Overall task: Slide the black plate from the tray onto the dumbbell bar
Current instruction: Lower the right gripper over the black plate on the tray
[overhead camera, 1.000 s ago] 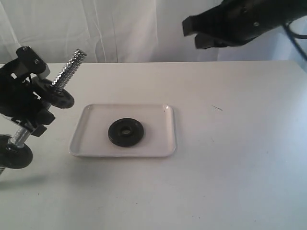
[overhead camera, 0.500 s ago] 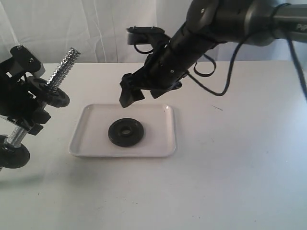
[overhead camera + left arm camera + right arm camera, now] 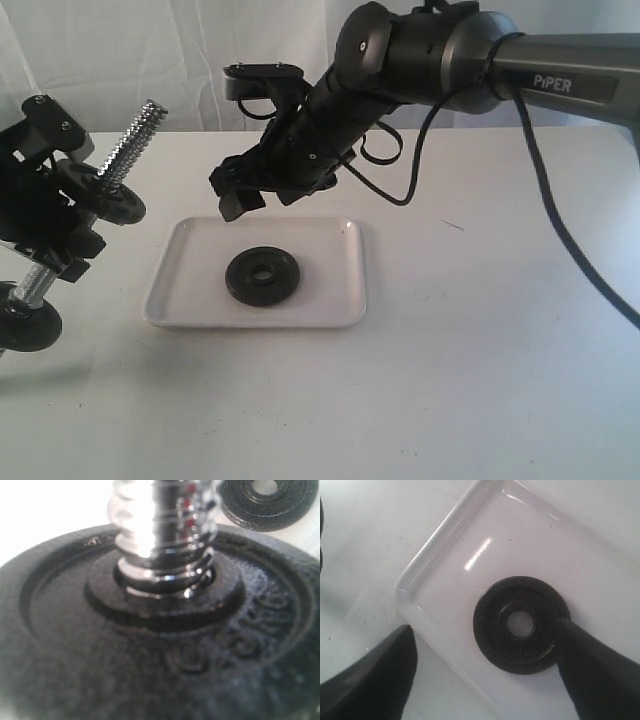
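The black plate (image 3: pixel 262 276) lies flat in the middle of the white tray (image 3: pixel 165 298). In the right wrist view the black plate (image 3: pixel 520 625) sits between the two dark fingers (image 3: pixel 385 675), well below them, inside the tray (image 3: pixel 445 587). My right gripper (image 3: pixel 250 198) hangs open above the tray's back left part; its opening (image 3: pixel 485 625) spans the plate and the tray rim. At the left my left gripper (image 3: pixel 50 215) is shut on the dumbbell bar (image 3: pixel 138 138), which tilts up to the right. The bar's threads (image 3: pixel 160 525) show close up.
Another black disc (image 3: pixel 112 200) is threaded on the bar and fills the left wrist view (image 3: pixel 150 650). A black disc (image 3: pixel 25 325) sits at the bar's lower end. The right arm's cables (image 3: pixel 440 130) loop over the table behind the tray. A white curtain hangs at the back.
The right arm swung in from the upper right, down and left, and now hovers over the tray's back left part. The left arm and bar shifted slightly, then held still.
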{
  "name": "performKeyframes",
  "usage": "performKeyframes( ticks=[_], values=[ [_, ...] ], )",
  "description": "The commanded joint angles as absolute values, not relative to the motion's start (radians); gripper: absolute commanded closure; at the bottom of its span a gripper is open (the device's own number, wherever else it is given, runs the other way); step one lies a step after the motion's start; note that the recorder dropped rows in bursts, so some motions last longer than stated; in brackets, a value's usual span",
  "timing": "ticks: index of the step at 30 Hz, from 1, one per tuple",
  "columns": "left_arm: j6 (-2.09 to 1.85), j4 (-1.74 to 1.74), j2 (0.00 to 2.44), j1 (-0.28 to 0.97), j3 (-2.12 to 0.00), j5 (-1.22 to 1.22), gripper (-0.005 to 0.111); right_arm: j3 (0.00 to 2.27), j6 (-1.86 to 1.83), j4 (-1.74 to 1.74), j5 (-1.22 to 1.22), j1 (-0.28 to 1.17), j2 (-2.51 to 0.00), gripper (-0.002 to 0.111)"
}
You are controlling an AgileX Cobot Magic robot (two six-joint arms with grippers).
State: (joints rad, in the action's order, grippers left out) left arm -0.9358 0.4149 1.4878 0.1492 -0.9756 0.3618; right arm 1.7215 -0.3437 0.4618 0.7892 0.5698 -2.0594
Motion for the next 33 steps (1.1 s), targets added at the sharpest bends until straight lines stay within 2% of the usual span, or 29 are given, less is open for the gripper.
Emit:
performKeyframes(
  ticks=[1,3,7,21,33],
  values=[
    [-0.938,0.470,1.424,0.148,-1.007,0.283,0.107,1.724,-0.295,0.460,0.791,0.571,-2.047,0.036],
    [-0.938,0.470,1.424,0.148,-1.007,0.281,0.107,1.724,-0.265,0.460,0.791,0.573,-2.047,0.030],
    [-0.938,0.470,1.424,0.148,-1.007,0.281,0.107,1.724,-0.238,0.466,0.782,0.576,-2.047,0.004],
    [-0.938,0.487,1.424,0.148,-1.007,0.280,0.107,1.726,-0.340,0.475,0.809,0.579,-2.076,0.003],
    [-0.938,0.500,1.424,0.148,-1.007,0.289,0.107,1.799,-0.363,0.267,0.797,0.648,-2.159,0.003]
  ],
)
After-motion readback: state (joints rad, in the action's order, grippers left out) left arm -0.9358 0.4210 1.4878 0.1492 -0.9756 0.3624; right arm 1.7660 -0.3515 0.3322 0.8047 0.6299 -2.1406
